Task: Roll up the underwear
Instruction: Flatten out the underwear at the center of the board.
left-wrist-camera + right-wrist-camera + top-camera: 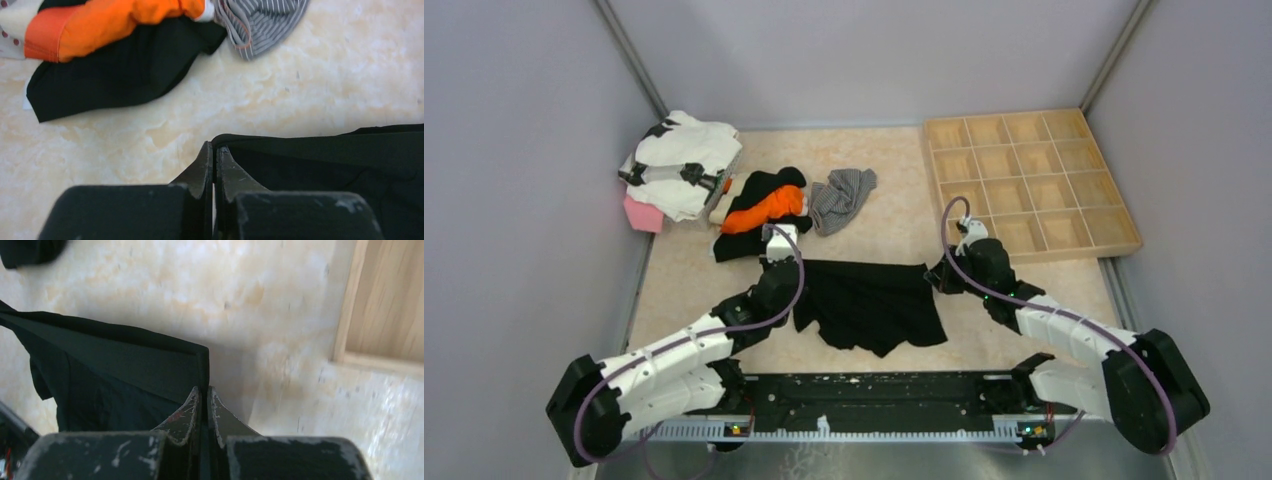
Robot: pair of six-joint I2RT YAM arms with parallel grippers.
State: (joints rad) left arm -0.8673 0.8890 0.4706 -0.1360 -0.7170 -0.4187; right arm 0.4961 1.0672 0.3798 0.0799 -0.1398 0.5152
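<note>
Top external view, left to right: the left gripper (792, 262) is pinched tight on the left waistband corner of the black underwear (869, 300), which lies spread flat on the table (894, 225) just in front of the crumpled grey striped underwear (842, 196), while the right gripper (936, 272) is clamped on the right corner, near the wooden tray (1034, 252).

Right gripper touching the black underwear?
Touching. The right wrist view shows the right gripper, shut, pinching the black underwear at its waistband corner, with no gap.
</note>
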